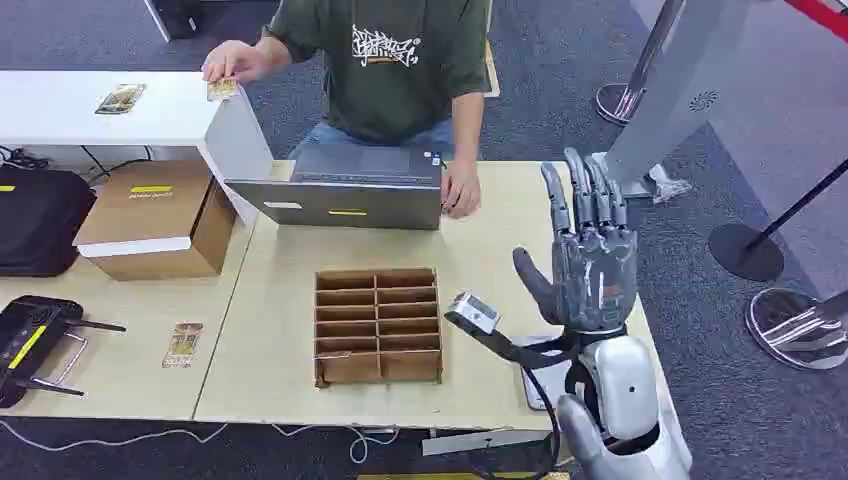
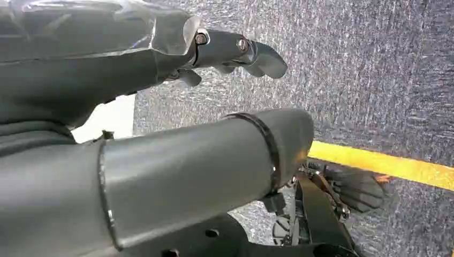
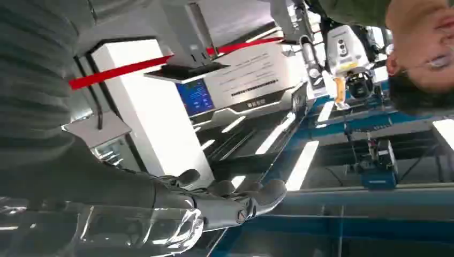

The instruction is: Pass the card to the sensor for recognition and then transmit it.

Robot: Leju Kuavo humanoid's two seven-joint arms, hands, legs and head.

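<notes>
the right hand's fingers [image 1: 585,195] stand straight up, slightly apart, with the thumb angled out to the side; the right hand [image 1: 590,262] is raised above the table's right edge with its palm empty. in the right wrist view the same fingers [image 3: 235,198] reach outward with nothing between them. the left hand [image 2: 235,53] hangs over grey carpet crossed by a yellow floor line [image 2: 385,163]; its fingers are open and extended and nothing shows in them.

a card [image 1: 183,344], small, tan and printed with a dark pattern, lies flat on the wooden table [image 1: 270,290], well left of the divided tray [image 1: 378,324]. the tray is a brown cardboard grid of two columns of narrow slots, and no card is visible in any slot. a small white-and-black camera on the right wrist shows just right of the tray, near the raised hand's thumb.

a person in a green shirt [image 1: 385,60] sits behind an open laptop [image 1: 340,185], holding a second card [image 1: 222,88] over the white table [image 1: 90,110], where a third card [image 1: 120,98] lies. a closed cardboard box [image 1: 155,218] sits left of the laptop.
</notes>
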